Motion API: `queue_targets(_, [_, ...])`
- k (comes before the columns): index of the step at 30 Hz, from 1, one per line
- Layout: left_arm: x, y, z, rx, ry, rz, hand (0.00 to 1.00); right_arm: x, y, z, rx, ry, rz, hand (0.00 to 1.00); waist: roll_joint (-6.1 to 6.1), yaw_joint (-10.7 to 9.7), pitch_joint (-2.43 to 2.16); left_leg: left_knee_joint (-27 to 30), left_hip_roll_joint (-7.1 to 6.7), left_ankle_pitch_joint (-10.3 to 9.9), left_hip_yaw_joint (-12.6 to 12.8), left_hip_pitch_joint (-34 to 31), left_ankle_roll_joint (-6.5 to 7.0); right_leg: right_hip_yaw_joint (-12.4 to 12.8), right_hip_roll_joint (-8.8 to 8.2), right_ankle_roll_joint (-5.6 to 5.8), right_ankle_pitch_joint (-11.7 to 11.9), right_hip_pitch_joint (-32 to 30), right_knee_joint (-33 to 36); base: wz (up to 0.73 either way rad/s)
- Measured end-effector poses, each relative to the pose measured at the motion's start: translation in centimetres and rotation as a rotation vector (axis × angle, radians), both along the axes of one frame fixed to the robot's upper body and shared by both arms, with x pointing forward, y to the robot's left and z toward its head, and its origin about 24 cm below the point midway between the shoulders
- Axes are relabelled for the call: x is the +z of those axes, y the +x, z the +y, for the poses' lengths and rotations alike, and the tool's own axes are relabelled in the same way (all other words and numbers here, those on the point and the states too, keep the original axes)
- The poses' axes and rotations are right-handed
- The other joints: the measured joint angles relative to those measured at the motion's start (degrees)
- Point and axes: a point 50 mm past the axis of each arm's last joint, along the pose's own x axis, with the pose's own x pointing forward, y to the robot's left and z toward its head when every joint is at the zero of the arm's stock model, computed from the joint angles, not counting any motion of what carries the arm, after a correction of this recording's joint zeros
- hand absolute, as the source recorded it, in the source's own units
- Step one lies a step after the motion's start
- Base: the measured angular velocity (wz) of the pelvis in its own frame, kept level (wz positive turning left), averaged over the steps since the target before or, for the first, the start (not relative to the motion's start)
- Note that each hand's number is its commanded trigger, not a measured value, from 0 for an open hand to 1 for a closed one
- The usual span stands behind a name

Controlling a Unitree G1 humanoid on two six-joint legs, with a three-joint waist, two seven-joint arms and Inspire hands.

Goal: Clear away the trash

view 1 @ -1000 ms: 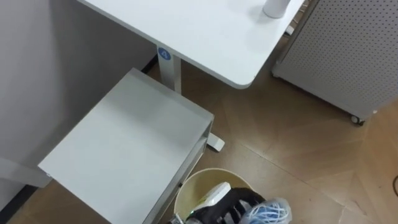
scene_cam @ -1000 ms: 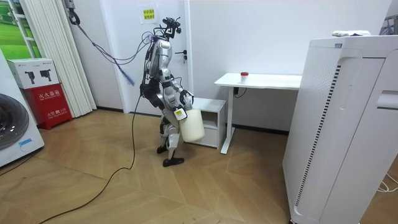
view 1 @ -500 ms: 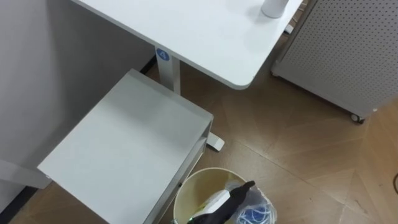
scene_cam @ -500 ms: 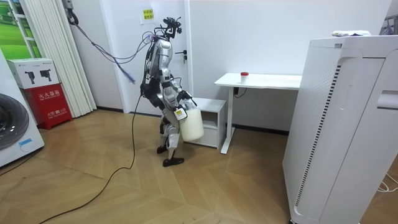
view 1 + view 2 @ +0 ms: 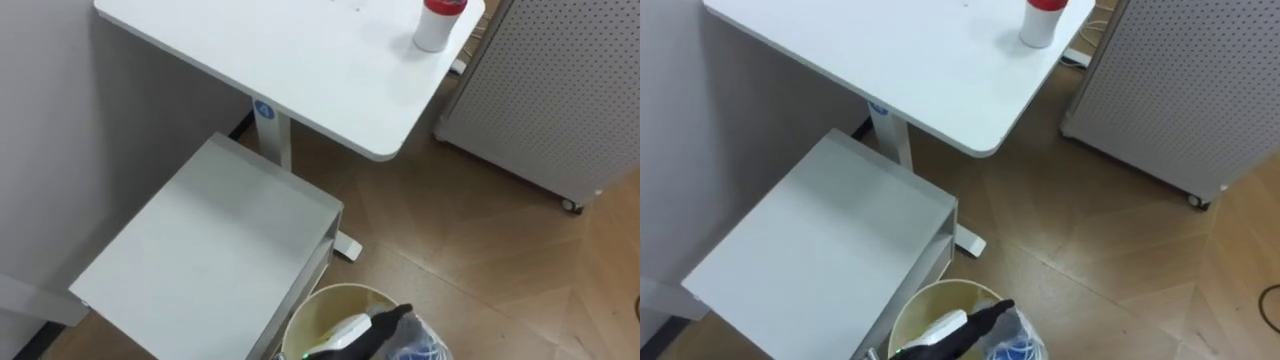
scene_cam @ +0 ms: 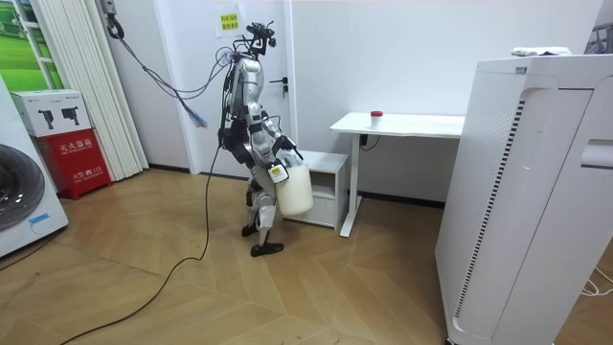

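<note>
Left hand (image 5: pixel 372 328) lies in the cream bin (image 5: pixel 308 305), stretched from lower left to upper right; whether it grips anything I cannot tell. The blue-and-clear garbage (image 5: pixel 425 343) sits crumpled at the bin's right rim, just beside that hand, with no readable long axis. The bin is held off the floor, mouth up by the grey cabinet's (image 5: pixel 220 250) near corner.

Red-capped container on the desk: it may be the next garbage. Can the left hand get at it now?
Probably not: the left hand is over the bin; the container stands far across the desk.
</note>
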Motion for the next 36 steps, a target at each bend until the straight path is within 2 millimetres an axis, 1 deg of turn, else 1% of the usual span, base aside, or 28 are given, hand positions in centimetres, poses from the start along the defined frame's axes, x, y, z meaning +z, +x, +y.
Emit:
queue_targets(2, [0.5,0.3,0.3,-0.013,-0.002,-0.019,0.00,-0.1,-0.3,-0.5,-0.032,0.001,0.012,1.00,0.14,0.6,-0.03,-0.8,-0.44,0.0,0.0,1.1,0.01,0.2,-0.14,0.16,0.1,1.0,-0.6,-0.02])
queue_targets(6, [1.1,0.6,1.2,-0.027,0.015,-0.052,0.00,0.0,-0.5,-1.5,-0.039,-0.022,0.022,1.00,0.41,0.8,-0.03,-1.7,-1.08,0.0,0.2,3.4,0.04,0.2,-0.56,0.43,0.2,3.2,-1.2,0.00])
queue_targets(9, [1.7,1.0,1.9,-0.030,0.025,-0.087,0.00,0.0,-0.7,-2.1,-0.045,-0.038,0.028,1.00,0.79,0.8,-0.10,-2.9,-1.33,0.0,0.2,5.4,0.08,-0.9,-0.98,0.58,0.3,5.4,-2.1,0.03])
queue_targets(10, [2.2,1.2,2.1,-0.033,0.025,-0.110,0.00,0.0,-0.8,-2.3,-0.069,-0.036,0.026,1.00,0.89,0.9,-0.10,-3.5,-1.69,0.0,0.1,6.3,0.10,-1.2,-1.24,0.59,0.3,6.1,-2.2,0.00])
queue_targets(11, [2.6,1.4,2.1,-0.024,0.011,-0.125,0.00,0.0,-1.2,-2.8,-0.103,-0.032,0.026,1.00,1.28,0.8,-0.31,-3.8,-1.87,-0.1,0.1,7.0,0.18,-1.6,-1.49,0.66,0.3,6.9,-2.7,0.00])
queue_targets(12, [2.8,1.5,2.1,-0.018,0.005,-0.132,0.00,0.0,-1.3,-3.0,-0.116,-0.030,0.024,1.00,1.36,0.8,-0.37,-4.1,-1.95,-0.1,0.2,7.6,0.21,-1.7,-1.56,0.76,0.3,7.3,-3.0,-0.12])
queue_targets(13, [3.0,1.6,2.4,-0.005,-0.002,-0.141,0.00,0.0,-1.5,-3.1,-0.121,-0.033,0.020,1.00,1.35,1.0,-0.37,-4.9,-2.07,-0.1,1.1,9.3,0.23,-1.7,-1.71,0.79,0.3,8.3,-3.0,-0.36])
queue_targets(14, [3.1,1.6,3.1,0.016,-0.005,-0.143,0.00,0.1,-1.5,-3.2,-0.115,-0.041,0.017,1.00,1.22,1.3,-0.50,-5.9,-2.22,-0.2,2.7,11.4,0.22,-1.9,-1.94,0.79,0.3,9.1,-3.0,-0.48])
queue_targets(15, [3.2,1.6,3.3,0.023,-0.003,-0.151,0.00,0.0,-1.5,-3.4,-0.115,-0.045,0.020,1.00,1.21,1.6,-0.51,-6.3,-2.25,-0.3,3.4,12.4,0.14,-2.5,-2.12,0.75,0.4,9.5,-3.0,-0.69])
queue_targets(16, [3.5,1.6,3.7,0.034,-0.001,-0.167,0.00,0.0,-1.7,-3.6,-0.117,-0.053,0.025,1.00,1.21,2.4,-0.55,-7.0,-2.18,-0.6,5.1,14.2,-0.04,-3.6,-2.47,0.51,0.5,10.0,-2.9,-0.60])
queue_targets(17, [3.5,1.5,3.9,0.038,0.000,-0.175,0.00,0.1,-1.7,-3.7,-0.115,-0.056,0.025,1.00,1.23,2.4,-0.56,-7.4,-2.16,-0.7,5.9,15.1,-0.08,-4.6,-2.90,0.36,0.6,10.3,-2.9,-0.64])
queue_targets(18, [3.4,1.3,4.5,0.052,0.002,-0.175,0.00,0.0,-1.8,-3.8,-0.103,-0.064,0.028,1.00,1.33,2.3,-0.69,-8.1,-2.12,-0.8,6.8,16.6,-0.26,-5.9,-3.22,0.14,0.8,11.1,-2.9,-0.47])
queue_targets(19, [3.2,0.9,5.0,0.062,0.005,-0.166,0.00,0.0,-2.1,-3.8,-0.096,-0.069,0.036,1.00,1.09,2.4,-0.89,-8.8,-2.12,-0.9,7.8,18.3,-0.46,-7.1,-3.57,0.01,0.8,12.0,-3.0,-0.42])
queue_targets(20, [3.0,0.8,5.2,0.066,0.009,-0.162,0.00,-0.1,-2.2,-3.9,-0.097,-0.067,0.037,1.00,1.04,2.4,-0.93,-9.0,-2.12,-1.0,8.0,19.1,-0.58,-7.9,-3.74,-0.09,0.9,12.4,-3.0,-0.40])
queue_targets(21, [2.8,0.4,5.6,0.073,0.021,-0.162,0.00,-0.1,-2.3,-4.0,-0.101,-0.067,0.038,1.00,0.80,2.4,-1.05,-9.6,-2.16,-1.1,8.9,20.4,-0.81,-8.6,-3.88,-0.21,0.8,13.0,-3.1,-0.34])
queue_targets(22, [2.7,0.0,5.9,0.078,0.034,-0.163,0.00,-0.1,-2.4,-4.2,-0.101,-0.070,0.041,1.00,0.80,2.4,-1.10,-10.1,-2.08,-1.3,9.3,21.7,-1.01,-8.6,-3.65,-0.26,0.8,14.1,-3.8,-0.37])
queue_targets(24, [2.6,-0.4,6.2,0.076,0.049,-0.167,0.00,-0.2,-2.8,-4.3,-0.098,-0.069,0.051,1.00,0.58,2.4,-1.29,-10.9,-2.00,-1.4,9.4,23.5,-1.26,-8.4,-3.13,-0.32,1.0,15.7,-5.0,-0.24])
queue_targets(26, [2.9,-0.8,6.7,0.072,0.066,-0.188,0.00,-0.2,-2.9,-4.3,-0.081,-0.065,0.065,1.00,-0.49,2.5,-1.99,-11.8,-2.30,-1.2,9.4,25.3,-1.56,-8.8,-2.98,-0.33,1.0,16.8,-5.0,-0.22])
queue_targets(28, [3.6,-1.1,7.0,0.076,0.054,-0.214,0.00,-0.1,-2.7,-4.3,-0.073,-0.061,0.056,1.00,-0.99,2.6,-2.26,-12.9,-2.68,-1.1,8.9,26.9,-1.75,-9.4,-2.93,-0.36,1.0,17.8,-5.2,-0.22])
queue_targets(29, [3.9,-1.3,7.1,0.077,0.045,-0.225,0.00,-0.1,-2.8,-4.4,-0.081,-0.055,0.051,1.00,-0.85,2.4,-2.43,-13.5,-2.68,-1.2,8.1,27.9,-1.88,-10.5,-2.94,-0.43,1.1,19.2,-6.1,-0.12])
queue_targets(30, [4.1,-1.3,7.1,0.075,0.042,-0.232,0.00,-0.1,-2.9,-4.4,-0.087,-0.052,0.049,1.00,-0.84,2.3,-2.44,-13.8,-2.70,-1.2,7.6,28.5,-1.97,-10.8,-2.87,-0.42,1.1,19.9,-6.6,0.00])
queue_targets(33, [5.3,-1.3,7.5,0.087,0.027,-0.276,0.00,-0.1,-3.4,-4.6,-0.088,-0.056,0.046,1.00,-0.82,2.5,-2.48,-14.6,-2.58,-1.3,7.6,30.5,-2.21,-10.8,-2.36,-0.31,1.2,21.9,-7.6,-0.05])
queue_targets(35, [5.8,-1.0,8.4,0.111,0.037,-0.299,0.00,0.1,-3.1,-4.7,-0.085,-0.058,0.028,1.00,-0.61,2.6,-2.39,-14.6,-2.50,-1.3,7.5,31.4,-2.24,-10.4,-2.00,-0.26,1.2,22.8,-8.1,-0.15])
queue_targets(36, [6.2,-0.7,9.1,0.140,0.039,-0.316,0.00,0.3,-2.9,-4.8,-0.089,-0.060,0.010,1.00,-0.30,2.7,-2.32,-14.6,-2.45,-1.3,7.5,31.8,-2.24,-10.4,-1.89,-0.26,1.2,23.1,-8.2,-0.14])
